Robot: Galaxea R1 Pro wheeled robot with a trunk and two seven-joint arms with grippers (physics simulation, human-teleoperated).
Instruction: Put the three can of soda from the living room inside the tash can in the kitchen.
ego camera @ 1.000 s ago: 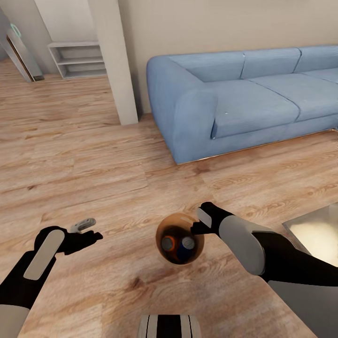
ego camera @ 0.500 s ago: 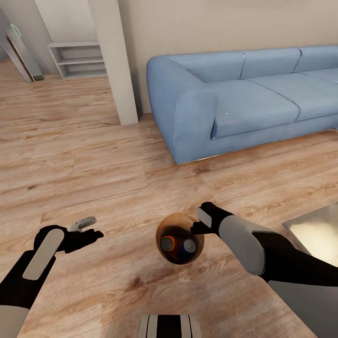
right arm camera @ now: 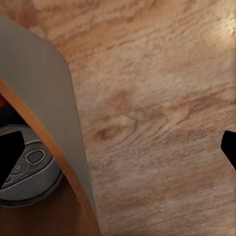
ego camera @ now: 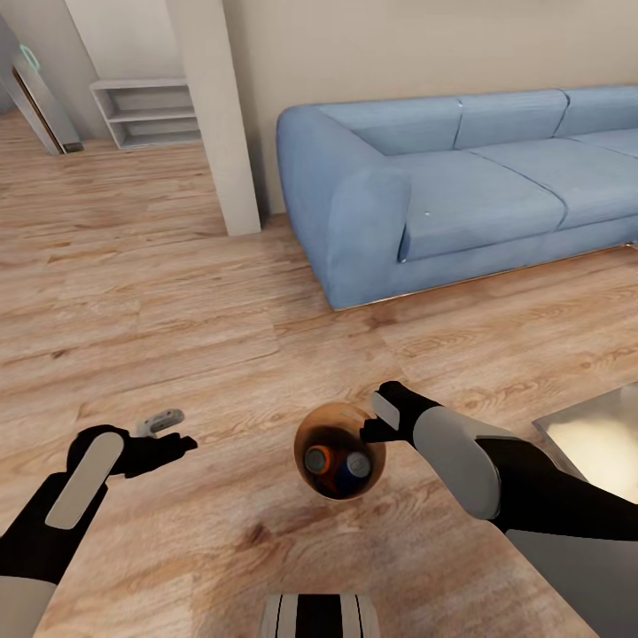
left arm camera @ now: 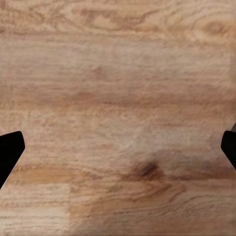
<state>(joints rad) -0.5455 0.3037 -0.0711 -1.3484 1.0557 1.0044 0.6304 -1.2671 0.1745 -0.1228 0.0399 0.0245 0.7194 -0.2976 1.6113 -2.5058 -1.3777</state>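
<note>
Fingers on the right gripper (ego camera: pixel 372 424) look spread, one tip inside the bin (ego camera: pixel 312 424) rim and the other outside it, while the left gripper (ego camera: pixel 168 431) hangs wide open over bare wood floor (ego camera: pixel 177 310). That round brown bin sits on the planks near the blue sofa (ego camera: pixel 443 186). Silvery can tops (ego camera: pixel 356 462) and an orange can (ego camera: pixel 317 458) show inside, though the count is hard to make out.

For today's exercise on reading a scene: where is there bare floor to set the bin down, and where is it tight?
Bare floor lies between the pillar, the sofa and the left gripper. Tight: around the bin, where the right gripper straddles its rim, near the glass table.
</note>
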